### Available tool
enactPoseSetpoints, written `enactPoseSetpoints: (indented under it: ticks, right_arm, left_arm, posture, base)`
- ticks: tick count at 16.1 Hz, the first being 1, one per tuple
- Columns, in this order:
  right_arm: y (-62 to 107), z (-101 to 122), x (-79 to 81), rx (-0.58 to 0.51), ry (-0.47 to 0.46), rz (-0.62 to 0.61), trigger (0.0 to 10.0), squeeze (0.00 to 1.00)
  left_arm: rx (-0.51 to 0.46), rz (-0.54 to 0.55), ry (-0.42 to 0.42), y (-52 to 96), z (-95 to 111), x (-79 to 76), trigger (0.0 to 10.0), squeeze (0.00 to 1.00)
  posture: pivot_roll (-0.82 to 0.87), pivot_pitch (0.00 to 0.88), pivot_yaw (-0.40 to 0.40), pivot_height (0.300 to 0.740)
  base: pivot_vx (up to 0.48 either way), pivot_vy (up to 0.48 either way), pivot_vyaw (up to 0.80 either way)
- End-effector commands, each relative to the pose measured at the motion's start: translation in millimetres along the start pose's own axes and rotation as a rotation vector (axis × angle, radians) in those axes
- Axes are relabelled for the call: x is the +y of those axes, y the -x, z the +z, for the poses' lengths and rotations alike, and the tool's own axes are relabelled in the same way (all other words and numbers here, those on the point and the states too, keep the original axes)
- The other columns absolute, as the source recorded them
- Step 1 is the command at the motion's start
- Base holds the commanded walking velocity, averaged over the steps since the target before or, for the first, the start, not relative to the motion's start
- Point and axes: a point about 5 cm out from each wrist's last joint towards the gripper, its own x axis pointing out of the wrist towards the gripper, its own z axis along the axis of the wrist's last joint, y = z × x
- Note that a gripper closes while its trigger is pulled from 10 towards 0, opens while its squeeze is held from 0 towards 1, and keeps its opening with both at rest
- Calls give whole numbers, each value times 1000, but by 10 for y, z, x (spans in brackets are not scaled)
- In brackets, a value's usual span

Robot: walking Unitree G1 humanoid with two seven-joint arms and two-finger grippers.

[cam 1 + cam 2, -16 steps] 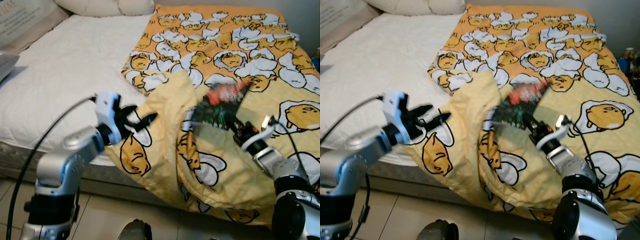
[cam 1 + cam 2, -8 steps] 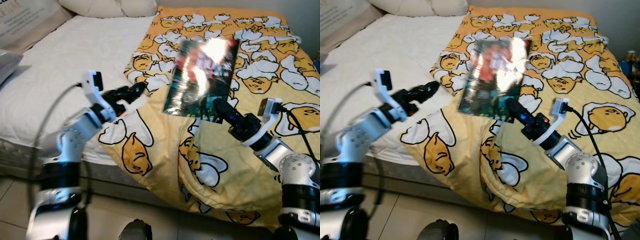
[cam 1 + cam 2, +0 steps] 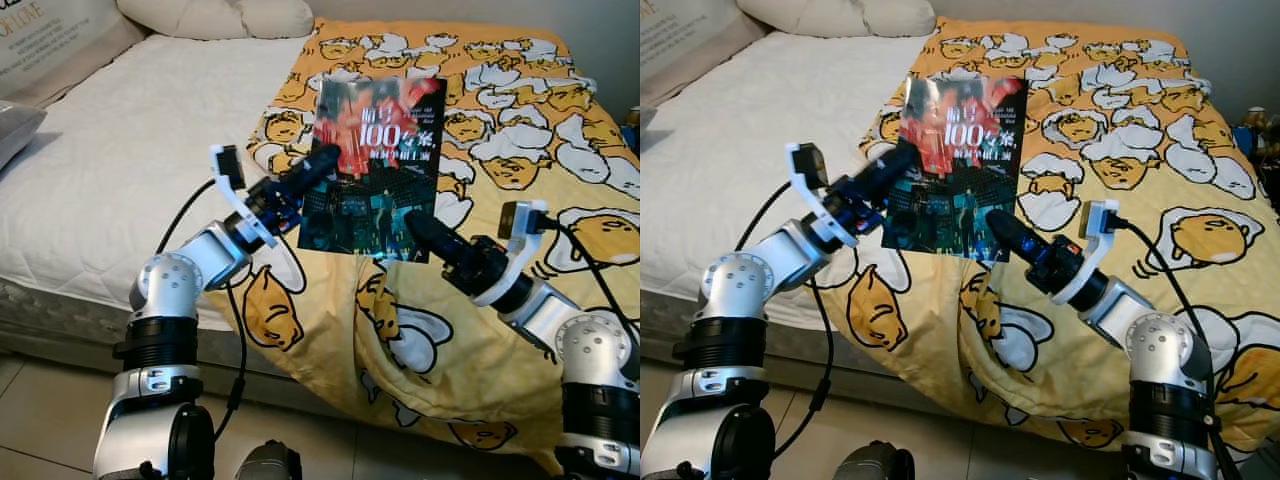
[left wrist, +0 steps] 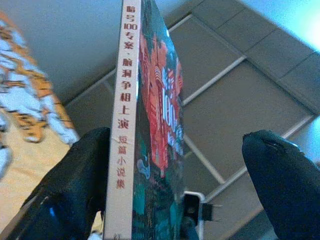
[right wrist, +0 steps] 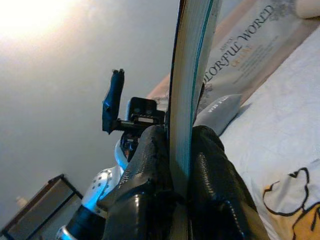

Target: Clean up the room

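A paperback book (image 3: 373, 165) with a red and teal cover is held upright above the yellow egg-print blanket (image 3: 520, 150), its cover turned toward the head camera. The lower corner of the book is clamped between the two black fingers of the right gripper (image 3: 412, 225), both pads pressed flat against its sides in the right wrist view. The left gripper (image 3: 318, 165) is brought up to the spine edge, fingers spread wide: one finger (image 4: 80, 185) is behind the book, the other is kept well apart. The blanket is draped over the bed's white mattress (image 3: 130, 150), with pillows (image 3: 215, 15) seen at the head end.
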Motion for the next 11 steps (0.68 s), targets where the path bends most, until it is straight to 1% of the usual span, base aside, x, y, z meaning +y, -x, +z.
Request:
enactPoseSetpoints:
  ticks: [1,2,3,6,8,11]
  right_arm:
    - [-41,33,88,-5,17,46,0,0]
    - [-44,24,91,0,16,46,0,0]
    - [-49,10,84,5,13,40,0,0]
    - [-56,4,70,11,11,30,0,0]
    - [-62,12,74,15,13,25,0,0]
    - [-79,13,70,21,17,25,0,0]
  left_arm:
    - [4,-20,0,26,-3,-22,4863,0]
    - [10,-12,-6,30,-17,-12,3020,0]
    - [13,-21,-9,34,-31,-18,0,0]
    - [13,-16,-12,45,-45,-21,0,0]
    - [3,7,-45,70,-59,5,0,0]
    - [16,34,-81,92,-88,24,0,0]
  posture:
    - [2,0,71,740]
    - [3,0,69,740]
    - [3,0,66,740]
    - [6,0,62,740]
    - [7,0,57,740]
    - [7,0,55,740]
  base:
    - [0,0,0]
    - [0,0,0]
    - [0,0,0]
    - [0,0,0]
    - [0,0,0]
    - [0,0,0]
